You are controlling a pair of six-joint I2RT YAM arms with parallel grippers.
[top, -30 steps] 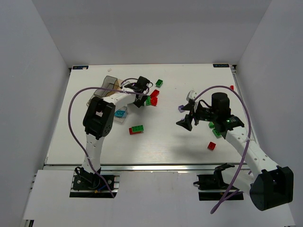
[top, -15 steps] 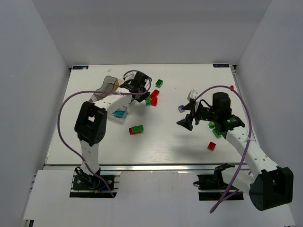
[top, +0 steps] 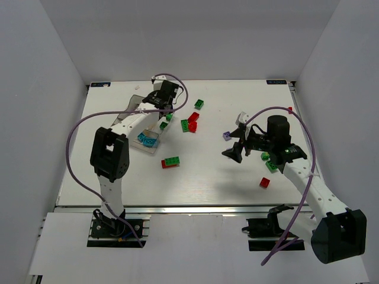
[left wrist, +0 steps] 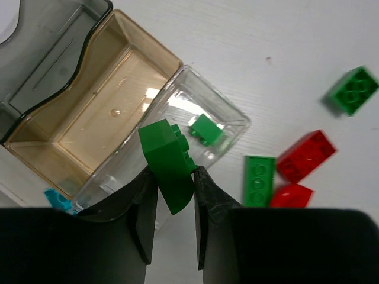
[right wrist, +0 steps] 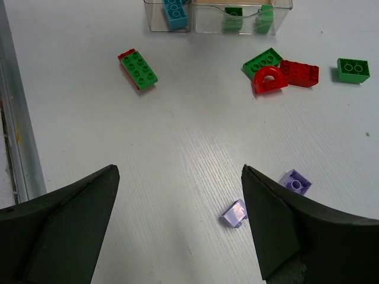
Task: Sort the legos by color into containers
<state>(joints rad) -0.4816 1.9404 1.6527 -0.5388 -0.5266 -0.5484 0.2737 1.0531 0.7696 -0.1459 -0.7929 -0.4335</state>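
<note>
My left gripper (left wrist: 173,177) is shut on a green lego (left wrist: 169,158) and holds it above the clear compartment (left wrist: 234,121) of the containers tray (top: 135,105). A smaller green lego (left wrist: 206,129) lies inside that compartment. A brownish compartment (left wrist: 100,112) and a grey one (left wrist: 47,47) sit beside it, and a cyan lego (left wrist: 56,199) shows at the tray's near end. My right gripper (right wrist: 179,171) hangs open over the table, with two light purple legos (right wrist: 234,214) (right wrist: 295,181) just below its right finger.
Loose by the tray lie a flat green lego (left wrist: 259,180), two red ones (left wrist: 306,155) (left wrist: 291,195) and a green one (left wrist: 354,90). A green-on-red stack (top: 171,161) sits mid-table. A red lego (top: 265,182) and green ones (top: 270,165) lie under the right arm.
My left gripper closed on the green lego at the pile, then lifted it up and slightly forward and left to above the tray. The right arm has hardly moved.
</note>
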